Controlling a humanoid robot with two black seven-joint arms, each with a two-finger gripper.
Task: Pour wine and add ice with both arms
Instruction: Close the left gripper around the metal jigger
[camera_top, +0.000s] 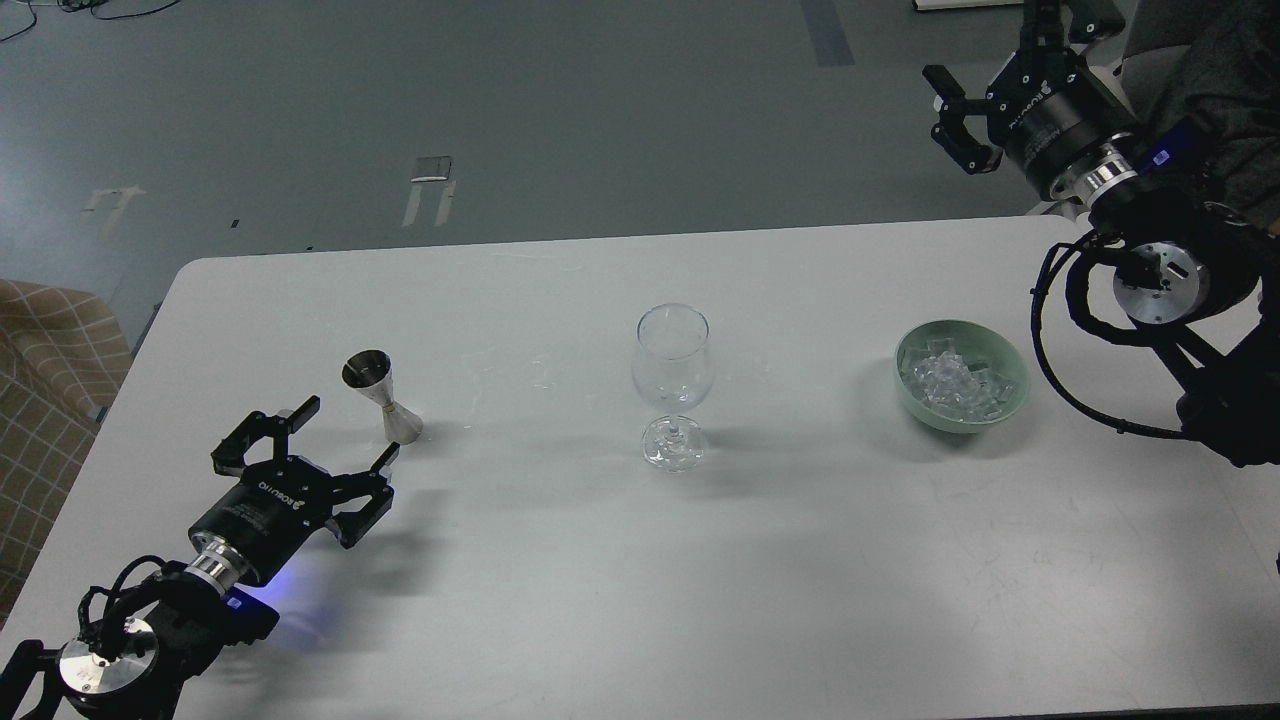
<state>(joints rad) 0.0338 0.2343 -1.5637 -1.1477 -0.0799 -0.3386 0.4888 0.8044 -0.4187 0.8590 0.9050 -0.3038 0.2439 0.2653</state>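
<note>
A clear stemmed glass (673, 385) stands upright and empty at the middle of the white table (620, 600). A small steel jigger (383, 398) stands to its left. A pale green bowl (1008, 412) at the right holds a heap of clear ice cubes (955, 382). My left gripper (343, 432) is open and empty, low over the table, just below and left of the jigger, apart from it. My right gripper (1010, 60) is open and empty, raised high beyond the table's far right corner, well above the bowl.
A tan checked chair or cushion (40, 380) sits off the table's left edge. Grey floor lies beyond the far edge. My right arm's elbow and cable loops (1150, 290) hang over the table's right side next to the bowl.
</note>
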